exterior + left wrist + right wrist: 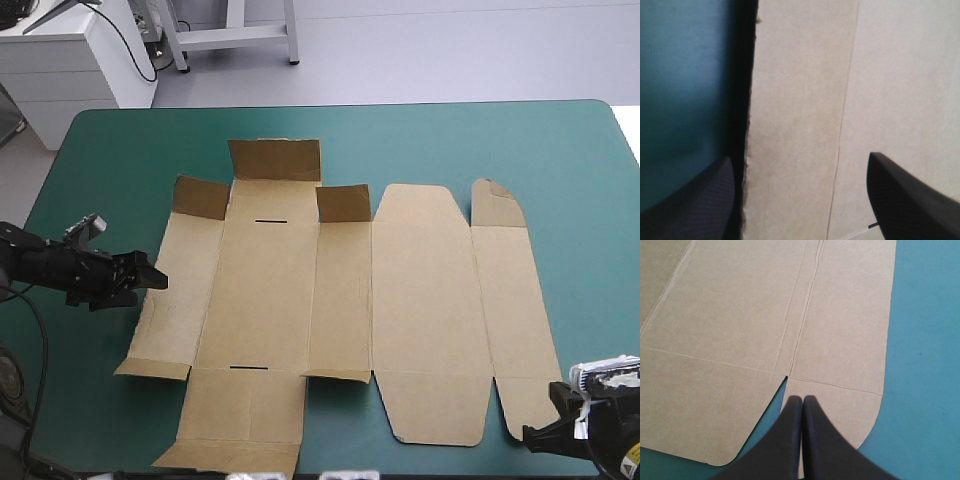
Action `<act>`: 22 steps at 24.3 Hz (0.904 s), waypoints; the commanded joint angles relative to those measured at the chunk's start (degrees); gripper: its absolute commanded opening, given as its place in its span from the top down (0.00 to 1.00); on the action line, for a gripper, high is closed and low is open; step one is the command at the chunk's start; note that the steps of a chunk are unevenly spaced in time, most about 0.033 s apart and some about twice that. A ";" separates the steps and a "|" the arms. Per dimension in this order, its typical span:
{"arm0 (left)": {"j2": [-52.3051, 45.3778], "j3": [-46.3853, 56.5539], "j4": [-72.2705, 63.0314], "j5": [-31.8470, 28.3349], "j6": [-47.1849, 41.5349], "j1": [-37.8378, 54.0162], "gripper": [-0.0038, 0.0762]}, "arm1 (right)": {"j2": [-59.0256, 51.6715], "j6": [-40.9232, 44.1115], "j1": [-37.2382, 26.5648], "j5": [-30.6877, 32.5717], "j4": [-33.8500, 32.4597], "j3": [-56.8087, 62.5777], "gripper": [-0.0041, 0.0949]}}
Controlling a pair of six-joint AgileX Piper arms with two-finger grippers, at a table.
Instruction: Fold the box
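Brown board, cut and scored, makes up the box (340,300). It is a flat sheet of joined panels, spread across the middle of the teal-green table cover (590,170), with three short flaps at its far left part tilted up.

It looks light and thin, stiff across each panel but ready to hinge along the pressed score lines. The smooth face will probably slide on the cover if it is pushed rather than pinched. A hard squeeze could crease a rim, and the left edge already looks ragged.

The left gripper (155,278) has its black fingers apart and straddles the sheet's left edge, one finger over the cover and one over the board. That free edge, near its mid-length, seems the best place to hold.

The right gripper (802,400) has its fingers pressed together in a point over the rounded near right flap.
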 commanded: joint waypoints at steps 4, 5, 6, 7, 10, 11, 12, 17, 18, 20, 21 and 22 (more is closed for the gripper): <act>2.42 -1.27 -2.86 4.07 -0.27 -0.18 0.29 | 0.55 -0.27 -0.27 -3.09 -0.18 -1.48 0.98; 2.78 -1.27 -3.54 4.57 -0.27 -0.18 0.29 | 0.55 -0.27 -0.27 -3.09 -0.18 -1.48 0.98; 3.08 -1.27 -4.53 4.83 -0.27 -0.31 0.29 | 0.55 -0.52 -0.27 -3.09 -0.18 -1.48 0.98; 3.18 -1.25 -6.01 4.99 -0.11 -0.99 0.29 | 0.55 -0.64 -0.27 -3.09 -0.18 -1.48 0.98; 3.20 -1.15 -5.25 5.11 0.11 -4.65 0.29 | 0.55 -0.64 -0.27 -3.20 -0.29 -1.48 0.98; 3.48 -1.15 -5.25 5.24 0.11 -6.11 0.29 | 0.55 -0.73 -0.27 -3.20 -0.29 -1.48 0.98; 3.63 -1.15 -5.25 5.24 0.11 -7.10 0.29 | 0.55 -0.73 -0.27 -3.20 -0.29 -1.48 0.98; 3.86 -1.15 -5.44 5.24 0.11 -11.63 0.29 | 0.55 -0.89 -0.27 -3.20 -0.47 -1.48 0.98; 3.86 -1.15 -5.30 5.24 0.11 -12.00 0.29 | 0.55 -0.89 -0.27 -3.20 -0.47 -1.48 0.98; 3.86 -1.15 -5.66 5.24 -0.49 -12.00 0.30 | 0.55 -0.89 -0.27 -3.20 -0.29 -1.48 0.98; 3.73 -1.15 -5.47 5.33 -1.09 -12.00 0.33 | 0.55 -0.89 -0.27 -3.20 -0.29 -1.48 0.98; 3.64 -1.15 -5.12 5.36 -3.22 -12.00 0.44 | 0.55 -0.89 -0.27 -2.95 -0.29 -1.48 0.98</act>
